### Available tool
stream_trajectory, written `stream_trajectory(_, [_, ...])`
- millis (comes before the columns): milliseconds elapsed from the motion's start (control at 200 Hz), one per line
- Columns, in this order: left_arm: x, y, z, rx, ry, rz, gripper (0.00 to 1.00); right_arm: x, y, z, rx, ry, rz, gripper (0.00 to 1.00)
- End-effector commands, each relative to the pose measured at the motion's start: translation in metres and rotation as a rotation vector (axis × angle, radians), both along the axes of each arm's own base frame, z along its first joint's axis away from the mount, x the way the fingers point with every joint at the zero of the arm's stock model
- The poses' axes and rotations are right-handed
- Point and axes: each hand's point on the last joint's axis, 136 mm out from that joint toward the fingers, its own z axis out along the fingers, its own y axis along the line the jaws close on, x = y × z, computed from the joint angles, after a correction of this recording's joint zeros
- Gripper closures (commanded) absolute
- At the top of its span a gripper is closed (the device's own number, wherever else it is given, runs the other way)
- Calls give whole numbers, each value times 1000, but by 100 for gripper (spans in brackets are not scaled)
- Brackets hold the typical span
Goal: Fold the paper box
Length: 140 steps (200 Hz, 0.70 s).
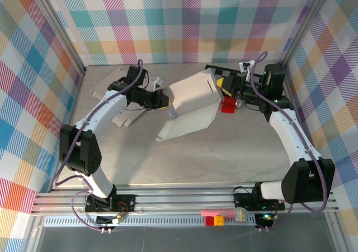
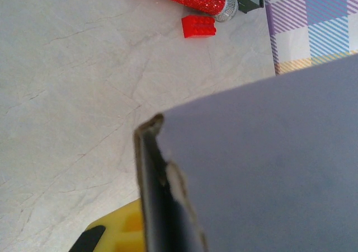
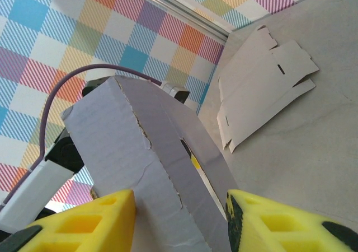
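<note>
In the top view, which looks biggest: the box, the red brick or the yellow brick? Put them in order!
1. box, by far the largest.
2. red brick.
3. yellow brick, which looks only slightly smaller than the red one. It sits at the near edge, closer to the camera, so the order of those two is unsure.

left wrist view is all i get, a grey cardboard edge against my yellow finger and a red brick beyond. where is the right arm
Observer: The right fingers, yellow like yours, stand either side of the raised end of the half-folded grey paper box, opposite the left fingers.
Operator: is it clamped
Observer: Cannot tell. In the right wrist view the cardboard spans the whole gap between those fingers.
Operator: anything else out there
Observer: Flat white cardboard blanks lie at the back left of the table.
</note>
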Motion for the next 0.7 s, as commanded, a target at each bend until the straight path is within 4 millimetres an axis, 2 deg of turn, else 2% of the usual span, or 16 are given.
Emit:
stream_trajectory(0, [6, -3, 15, -43, -19, -7, 100, -3, 5, 10, -30, -56, 23, 54])
stream_trajectory(355, [2, -2, 21, -49, -35, -19, 100, 2, 18, -1, -208, -97, -8, 54])
stream_trajectory(695, [0, -1, 22, -41, -41, -27, 100, 13, 15, -4, -349, -150, -74, 62])
